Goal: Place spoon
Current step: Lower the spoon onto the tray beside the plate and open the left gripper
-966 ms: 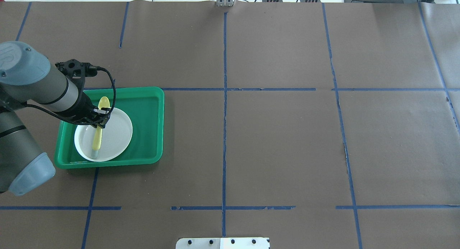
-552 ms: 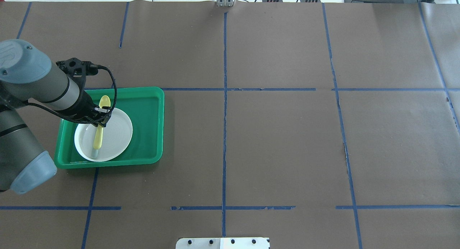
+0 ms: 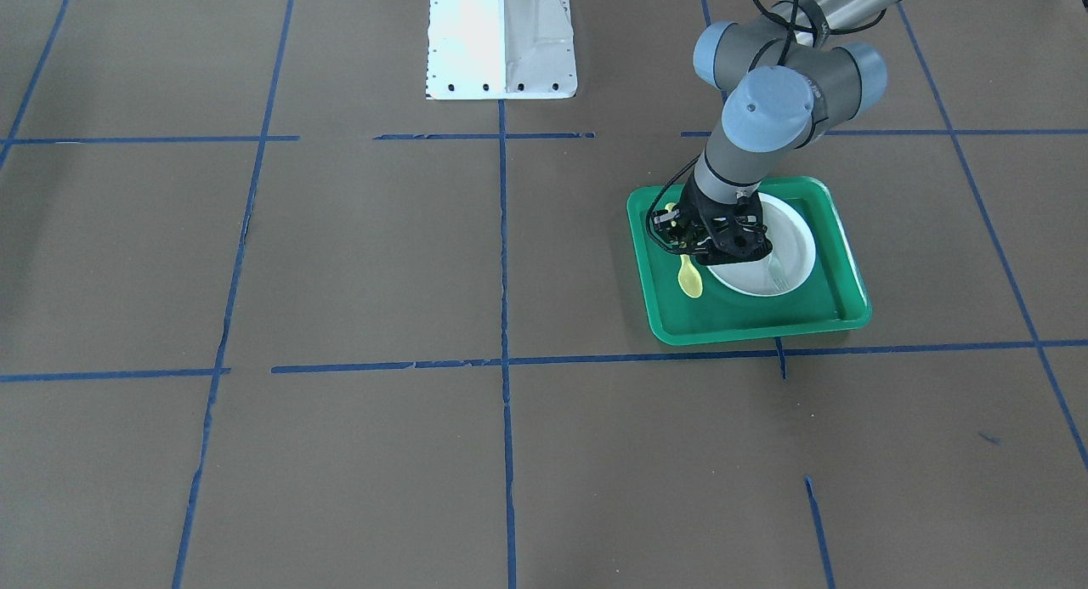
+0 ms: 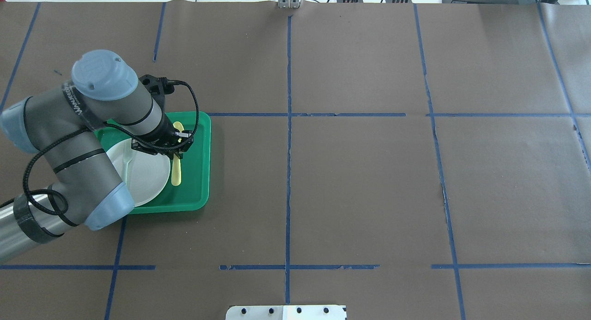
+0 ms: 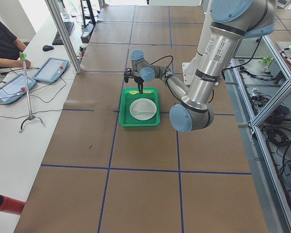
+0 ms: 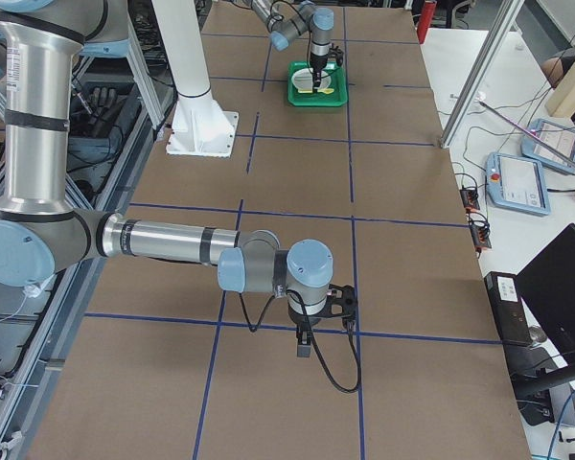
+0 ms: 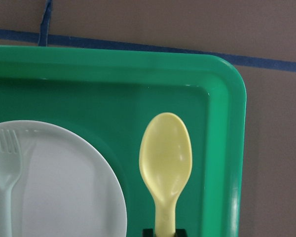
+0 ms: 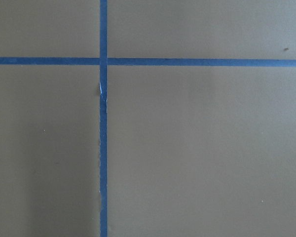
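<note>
The yellow spoon (image 4: 177, 172) is over the green tray (image 4: 203, 163), in the strip between the white plate (image 4: 148, 177) and the tray's right wall. Its bowl points away from the robot. My left gripper (image 4: 179, 147) is shut on the spoon's handle. In the left wrist view the spoon (image 7: 166, 158) runs down into the jaws at the bottom edge, beside the plate (image 7: 64, 192). I cannot tell whether the spoon touches the tray floor. It also shows in the front view (image 3: 689, 279). My right gripper (image 6: 305, 341) shows only in the exterior right view, so I cannot tell its state.
A pale grey-green fork (image 7: 6, 173) lies on the plate, also seen in the overhead view (image 4: 128, 162). The tray's raised rim (image 7: 227, 84) stands close to the spoon's right. The brown table cover (image 4: 360, 181) carries blue tape lines.
My left arm has swung right with the spoon, from above the plate to the tray's right strip beside the plate. The fork on the plate is now uncovered.
</note>
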Controlling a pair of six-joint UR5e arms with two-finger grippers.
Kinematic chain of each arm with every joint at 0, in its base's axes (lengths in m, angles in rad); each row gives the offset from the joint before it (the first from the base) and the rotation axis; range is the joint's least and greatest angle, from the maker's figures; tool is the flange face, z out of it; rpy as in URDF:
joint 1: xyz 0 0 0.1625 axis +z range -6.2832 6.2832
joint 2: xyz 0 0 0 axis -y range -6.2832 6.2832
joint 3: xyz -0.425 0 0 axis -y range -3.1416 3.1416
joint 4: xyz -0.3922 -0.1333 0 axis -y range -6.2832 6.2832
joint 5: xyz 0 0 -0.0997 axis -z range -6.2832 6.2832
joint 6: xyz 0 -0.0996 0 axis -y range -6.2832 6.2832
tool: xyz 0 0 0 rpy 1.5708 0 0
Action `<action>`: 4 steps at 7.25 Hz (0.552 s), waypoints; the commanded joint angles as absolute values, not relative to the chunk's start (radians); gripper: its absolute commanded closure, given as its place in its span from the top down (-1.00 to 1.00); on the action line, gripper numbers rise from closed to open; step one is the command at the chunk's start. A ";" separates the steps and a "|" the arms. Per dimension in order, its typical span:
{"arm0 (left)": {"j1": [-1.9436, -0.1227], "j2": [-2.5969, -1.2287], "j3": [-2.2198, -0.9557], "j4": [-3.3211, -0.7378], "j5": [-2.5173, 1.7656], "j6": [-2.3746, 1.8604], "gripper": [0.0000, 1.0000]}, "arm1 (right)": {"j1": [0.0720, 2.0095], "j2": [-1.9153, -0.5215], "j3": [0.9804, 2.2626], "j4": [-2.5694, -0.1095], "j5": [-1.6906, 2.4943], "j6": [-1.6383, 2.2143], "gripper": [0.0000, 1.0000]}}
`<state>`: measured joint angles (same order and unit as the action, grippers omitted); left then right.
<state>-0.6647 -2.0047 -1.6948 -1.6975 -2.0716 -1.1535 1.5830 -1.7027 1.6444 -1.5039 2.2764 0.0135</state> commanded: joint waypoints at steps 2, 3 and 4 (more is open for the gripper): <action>-0.641 -1.996 -1.684 -1.718 -2.071 -1.152 0.32 | 1.583 -1.703 1.644 -1.503 2.276 0.014 1.00; -0.641 -1.994 -1.692 -1.718 -2.069 -1.149 0.99 | 1.583 -1.703 1.644 -1.505 2.276 0.014 1.00; -0.652 -1.991 -1.733 -1.707 -2.069 -1.147 1.00 | 1.583 -1.703 1.644 -1.503 2.276 0.014 1.00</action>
